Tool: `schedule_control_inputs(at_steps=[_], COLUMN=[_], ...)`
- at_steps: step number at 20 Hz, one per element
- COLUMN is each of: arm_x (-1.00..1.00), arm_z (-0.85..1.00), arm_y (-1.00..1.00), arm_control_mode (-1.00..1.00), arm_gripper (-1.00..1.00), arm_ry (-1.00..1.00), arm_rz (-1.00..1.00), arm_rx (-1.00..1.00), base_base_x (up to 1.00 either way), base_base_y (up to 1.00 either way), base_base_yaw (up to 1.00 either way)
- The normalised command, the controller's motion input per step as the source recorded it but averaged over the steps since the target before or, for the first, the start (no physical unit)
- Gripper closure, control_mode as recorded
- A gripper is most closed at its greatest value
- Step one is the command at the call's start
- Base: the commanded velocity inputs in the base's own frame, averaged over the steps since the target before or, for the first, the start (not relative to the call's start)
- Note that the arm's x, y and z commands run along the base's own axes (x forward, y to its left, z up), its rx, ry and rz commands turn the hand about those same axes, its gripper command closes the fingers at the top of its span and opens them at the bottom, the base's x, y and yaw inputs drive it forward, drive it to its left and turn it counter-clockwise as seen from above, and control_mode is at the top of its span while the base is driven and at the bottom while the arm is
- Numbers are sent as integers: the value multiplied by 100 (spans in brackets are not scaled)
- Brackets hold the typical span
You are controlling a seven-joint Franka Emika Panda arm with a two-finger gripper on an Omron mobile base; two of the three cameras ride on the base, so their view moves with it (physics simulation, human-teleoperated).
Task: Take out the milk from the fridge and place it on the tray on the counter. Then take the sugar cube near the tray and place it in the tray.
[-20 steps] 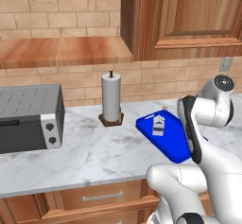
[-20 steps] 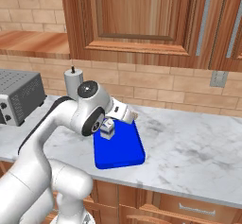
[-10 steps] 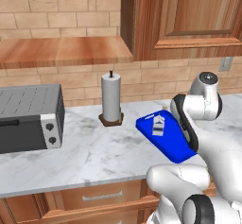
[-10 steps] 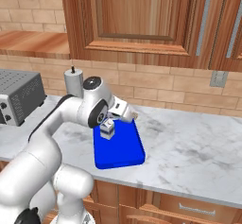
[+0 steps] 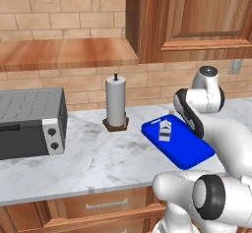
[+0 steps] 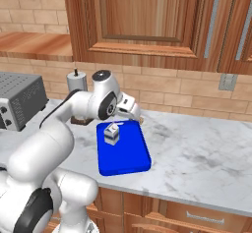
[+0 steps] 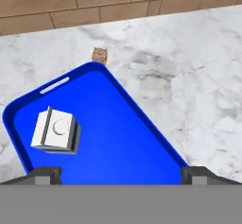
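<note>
The small white milk (image 5: pixel 165 129) (image 6: pixel 113 133) (image 7: pixel 55 130) carton stands upright on the blue tray (image 5: pixel 189 151) (image 6: pixel 125 158) (image 7: pixel 118 133), toward its slotted end. The tray lies on the marble counter (image 5: pixel 93 158) (image 6: pixel 206 148). A tiny tan sugar cube (image 7: pixel 99 54) (image 6: pixel 141 120) rests on the marble just past the tray's far corner, by the brick wall. My gripper (image 7: pixel 121 173) hangs open above the tray with nothing between its fingertips (image 7: pixel 45 175); the milk is to its left and the cube ahead of it. The fridge is out of view.
A tall paper-towel roll (image 5: pixel 116 101) (image 6: pixel 76 82) stands left of the tray. Further left sits a grey toaster oven (image 5: pixel 29 121) (image 6: pixel 19 101). Wooden wall cabinets (image 6: pixel 152 15) hang overhead. Bare marble stretches right of the tray.
The arm's upper joints have swung a little to the left and the hand has shifted toward the tray's far end. Milk and tray have stayed put.
</note>
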Motion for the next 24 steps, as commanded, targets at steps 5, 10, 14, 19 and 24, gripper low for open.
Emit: schedule_control_inputs(at_steps=[5, 10, 14, 19, 24], arm_x=[15, -2, 0, 3, 29], arm_z=[-18, -32, -38, -32, -11], arm_y=[0, 0, 0, 0, 0], arm_control_mode=[-100, -100, -100, -100, -100], arm_gripper=[-100, -100, -100, -100, -100], arm_ry=[1, 0, 0, 0, 0], arm_rz=[0, 0, 0, 0, 0], arm_rx=[3, 2, 8, 7, 0], base_base_x=[0, 0, 0, 0, 0], base_base_y=[0, 0, 0, 0, 0], base_base_yaw=[0, 0, 0, 0, 0])
